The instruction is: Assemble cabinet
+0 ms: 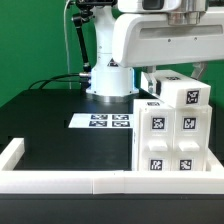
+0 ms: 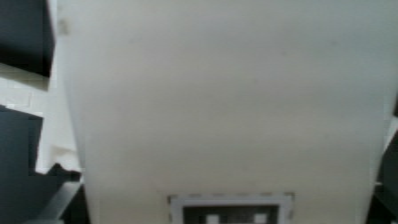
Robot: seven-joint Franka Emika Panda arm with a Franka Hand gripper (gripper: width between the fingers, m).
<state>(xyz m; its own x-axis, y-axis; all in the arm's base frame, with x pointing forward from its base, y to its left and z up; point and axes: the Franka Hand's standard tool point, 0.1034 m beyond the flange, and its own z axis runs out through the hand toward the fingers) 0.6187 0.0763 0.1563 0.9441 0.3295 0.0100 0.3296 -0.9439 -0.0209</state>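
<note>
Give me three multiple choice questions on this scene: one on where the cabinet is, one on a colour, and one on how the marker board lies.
1. Where does the cabinet stand in the exterior view?
A on the left
B on the right
C in the middle

2. What colour is the table top?
A black
B white
C green

3. How is the marker board placed?
A leaning on the cabinet
B held in the air
C lying flat on the table

Answers:
1 B, it fills the exterior view's right side.
2 A, the bare surface is black.
3 C, it rests flat in front of the robot's base.
</note>
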